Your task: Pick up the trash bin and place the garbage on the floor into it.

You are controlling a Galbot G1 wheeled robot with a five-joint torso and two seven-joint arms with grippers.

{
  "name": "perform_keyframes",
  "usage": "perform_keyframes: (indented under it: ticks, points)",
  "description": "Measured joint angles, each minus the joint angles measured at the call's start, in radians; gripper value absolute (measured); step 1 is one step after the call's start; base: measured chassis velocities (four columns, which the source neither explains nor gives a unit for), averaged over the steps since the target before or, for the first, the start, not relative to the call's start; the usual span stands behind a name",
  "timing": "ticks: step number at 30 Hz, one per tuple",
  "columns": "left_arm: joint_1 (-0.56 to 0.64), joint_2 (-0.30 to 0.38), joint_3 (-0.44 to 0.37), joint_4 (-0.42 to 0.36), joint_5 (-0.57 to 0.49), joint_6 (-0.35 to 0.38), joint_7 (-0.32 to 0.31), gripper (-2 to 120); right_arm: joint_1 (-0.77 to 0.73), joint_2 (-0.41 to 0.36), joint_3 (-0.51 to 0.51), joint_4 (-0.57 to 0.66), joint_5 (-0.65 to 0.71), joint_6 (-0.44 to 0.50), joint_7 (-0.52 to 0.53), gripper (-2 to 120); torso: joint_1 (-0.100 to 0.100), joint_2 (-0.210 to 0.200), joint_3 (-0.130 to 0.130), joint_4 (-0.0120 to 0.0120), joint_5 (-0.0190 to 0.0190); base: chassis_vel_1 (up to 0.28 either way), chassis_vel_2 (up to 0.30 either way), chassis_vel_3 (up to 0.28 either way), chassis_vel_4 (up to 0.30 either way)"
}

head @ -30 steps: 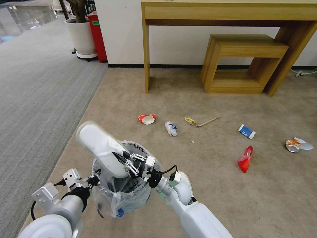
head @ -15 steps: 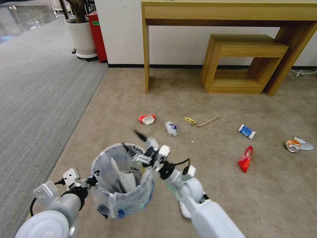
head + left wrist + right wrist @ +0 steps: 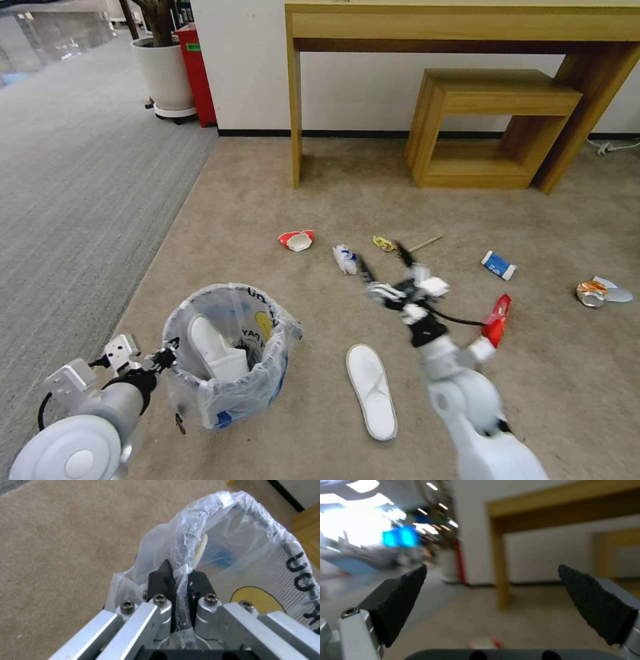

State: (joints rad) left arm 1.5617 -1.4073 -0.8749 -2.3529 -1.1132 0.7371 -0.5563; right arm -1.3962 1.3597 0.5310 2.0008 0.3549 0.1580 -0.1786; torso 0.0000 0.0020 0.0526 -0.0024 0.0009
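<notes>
While left gripper (image 3: 180,580) clamps trash bin (image 3: 227,400), 1 slipper (image 3: 215,348) inside.

The left gripper (image 3: 167,353) has its fingers (image 3: 160,580) clamped on the near-left rim of the trash bin (image 3: 223,400), which sits to their right. One slipper (image 3: 213,347) stands inside the bin. A second slipper (image 3: 372,390) lies on the floor (image 3: 267,200), right of the bin and nearer than the right gripper (image 3: 393,267), whose fingers (image 3: 400,600) are spread wide in the air. Just left of those fingers lies a crumpled wrapper (image 3: 345,259); farther left, a paper bowl (image 3: 297,240). Just beyond them lie a small wrapper (image 3: 383,243) and a stick (image 3: 427,243). To their right lie a carton (image 3: 499,265) and a packet (image 3: 497,320).
</notes>
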Motion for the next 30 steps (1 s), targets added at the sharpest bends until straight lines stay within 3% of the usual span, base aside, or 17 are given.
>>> perform_keyframes:
  ticks: [3,6,24,30]
  points:
    - [0.001,0.000,-0.036,0.001,-0.004,0.000,0.021,3,-0.077,0.001,0.061,0.066,-0.075,-0.147,0.230,100,0.000,0.000,0.000,-0.0001,0.0000,0.000,0.000,0.000,0.000]
    - [0.002,0.001,-0.057,-0.003,-0.006,0.000,0.032,3,-0.116,0.000,0.085,0.098,-0.099,-0.219,0.290,100,0.000,0.000,0.000,0.0000,-0.0001,0.000,0.000,0.000,0.000]
    - [0.023,-0.005,-0.124,-0.013,-0.012,-0.002,0.064,3,-0.152,0.008,0.092,0.085,-0.160,-0.232,0.277,100,0.000,0.000,0.000,0.0000,-0.0002,0.000,0.000,0.000,0.000]
    - [0.031,-0.011,-0.140,-0.021,-0.011,-0.002,0.065,3,-0.135,0.000,0.070,0.032,-0.132,-0.113,0.291,100,0.000,0.000,0.000,0.0001,-0.0002,0.000,0.000,0.000,0.000]
